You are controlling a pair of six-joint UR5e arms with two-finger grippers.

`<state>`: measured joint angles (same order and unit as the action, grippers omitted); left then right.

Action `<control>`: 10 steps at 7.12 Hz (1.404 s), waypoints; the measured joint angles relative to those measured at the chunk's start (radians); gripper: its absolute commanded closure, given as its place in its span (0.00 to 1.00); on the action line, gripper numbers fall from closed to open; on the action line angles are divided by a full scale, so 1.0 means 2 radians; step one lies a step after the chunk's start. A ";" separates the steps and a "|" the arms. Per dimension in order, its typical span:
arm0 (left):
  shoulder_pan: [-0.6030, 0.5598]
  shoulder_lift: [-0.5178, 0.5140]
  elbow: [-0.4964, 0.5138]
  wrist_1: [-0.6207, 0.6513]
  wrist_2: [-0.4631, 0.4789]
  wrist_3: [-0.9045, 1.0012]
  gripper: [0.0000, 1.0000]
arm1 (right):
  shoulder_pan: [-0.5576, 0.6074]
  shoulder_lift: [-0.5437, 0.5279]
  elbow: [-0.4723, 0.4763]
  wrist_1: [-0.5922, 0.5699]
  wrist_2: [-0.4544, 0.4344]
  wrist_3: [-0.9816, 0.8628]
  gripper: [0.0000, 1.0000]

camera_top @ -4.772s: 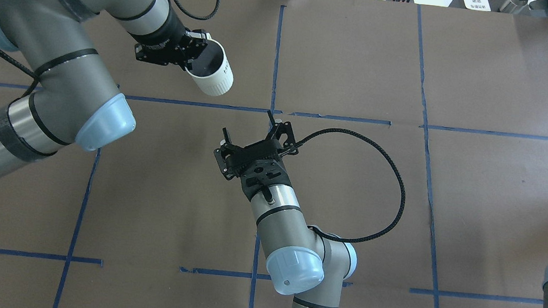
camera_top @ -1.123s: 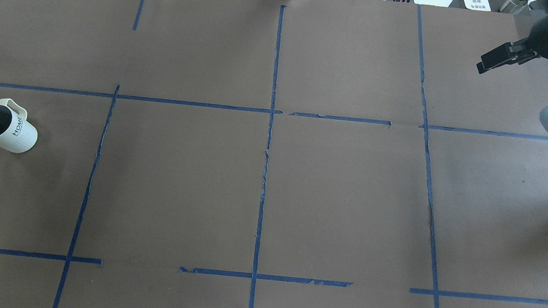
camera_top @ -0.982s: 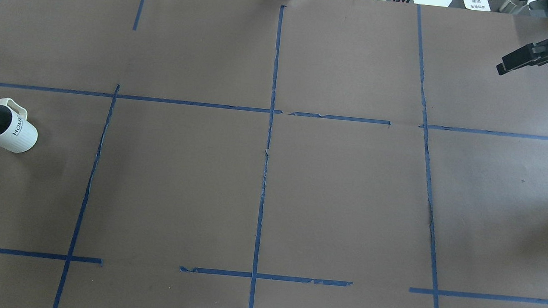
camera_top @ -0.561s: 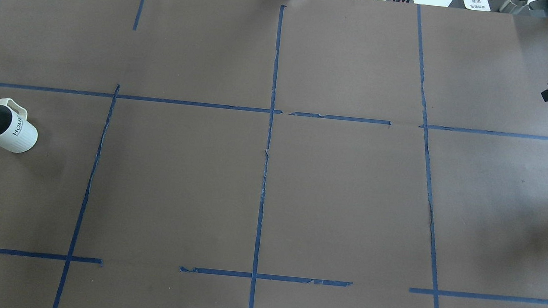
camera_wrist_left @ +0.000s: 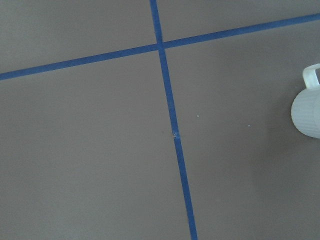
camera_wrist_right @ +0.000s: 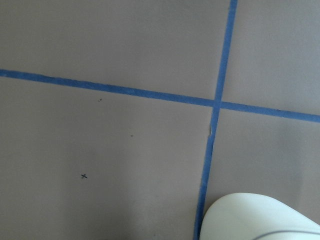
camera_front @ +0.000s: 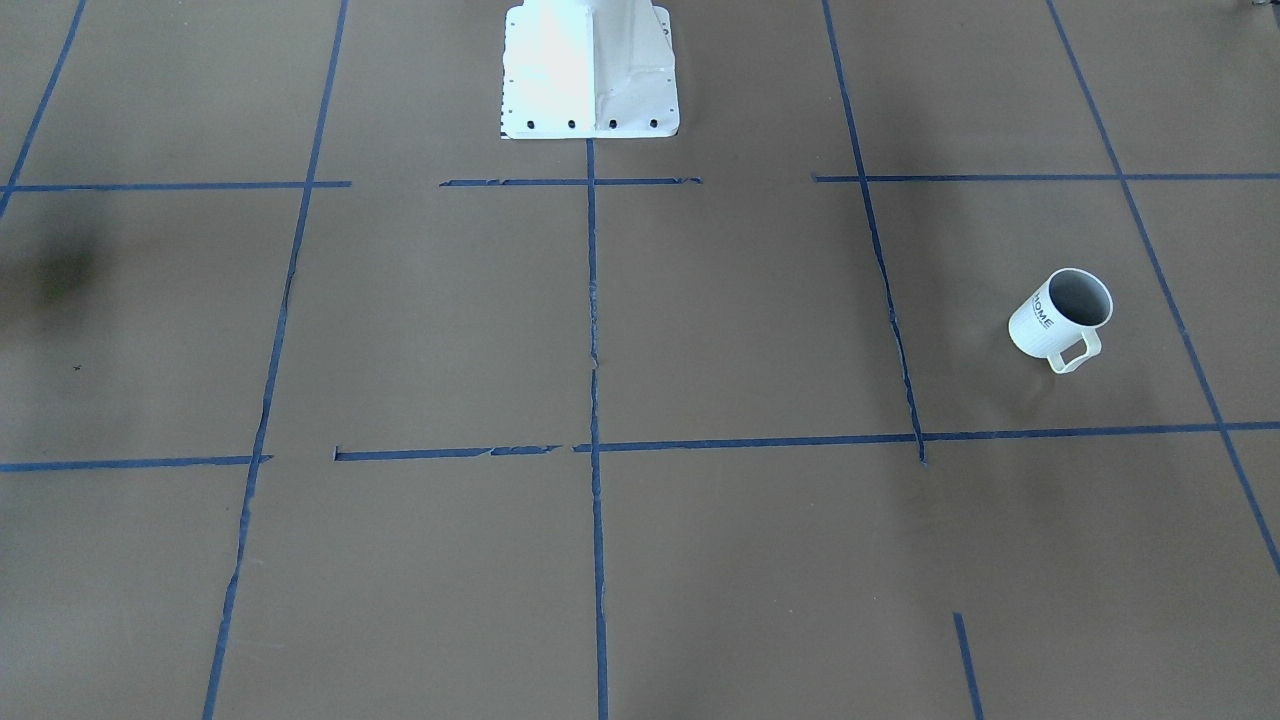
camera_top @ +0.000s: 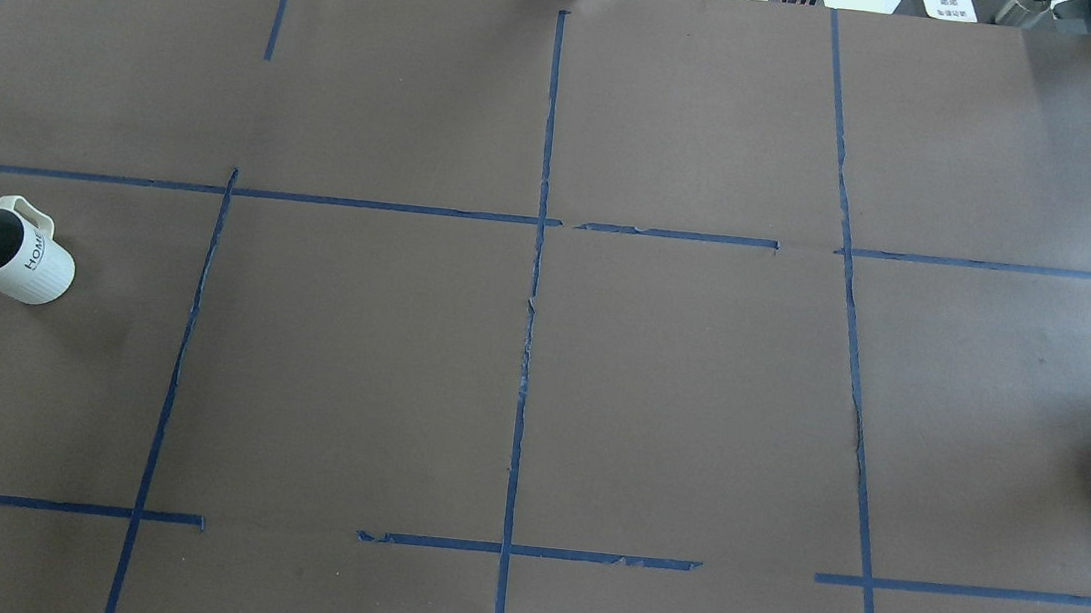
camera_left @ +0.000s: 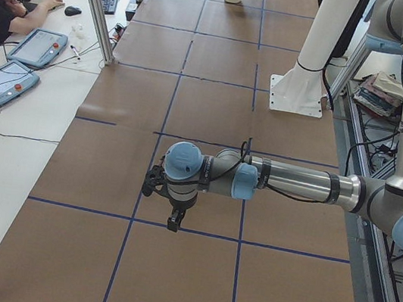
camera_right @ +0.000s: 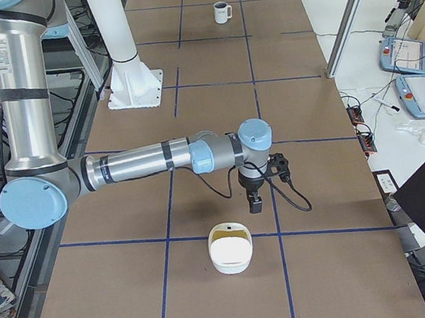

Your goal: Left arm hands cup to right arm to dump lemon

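Pincers showed only in the side views, so we could not tell whether the left pincer point(camera_left: 173, 218) or the right pincer point(camera_right: 254, 199) was open or closed. The cup point(camera_top: 11, 256) stood upright near the left end of the desk point(camera_top: 678, 389), well apart from both. We judged the left pincer should grip the wall opposite the handle, keep the cup level, and leave a side free for the right pincer. No lemon showed in its grey inside. The left wrist view cut the cup off.
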<state>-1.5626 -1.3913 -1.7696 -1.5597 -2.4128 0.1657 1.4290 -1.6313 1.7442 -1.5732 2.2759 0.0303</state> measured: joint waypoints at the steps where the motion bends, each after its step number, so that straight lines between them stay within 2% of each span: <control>1: -0.002 0.009 0.001 -0.001 -0.006 0.000 0.00 | 0.014 -0.030 0.015 0.000 0.000 -0.033 0.00; 5: -0.004 0.033 0.000 -0.002 -0.006 0.001 0.00 | 0.030 -0.074 0.047 0.000 0.000 -0.060 0.00; 10: -0.004 0.034 -0.004 -0.002 -0.006 0.000 0.00 | 0.030 -0.084 0.050 0.000 0.000 -0.060 0.00</control>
<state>-1.5700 -1.3227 -1.7780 -1.5646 -2.4254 0.1662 1.4895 -1.7990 1.8439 -1.5723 2.2764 -0.0905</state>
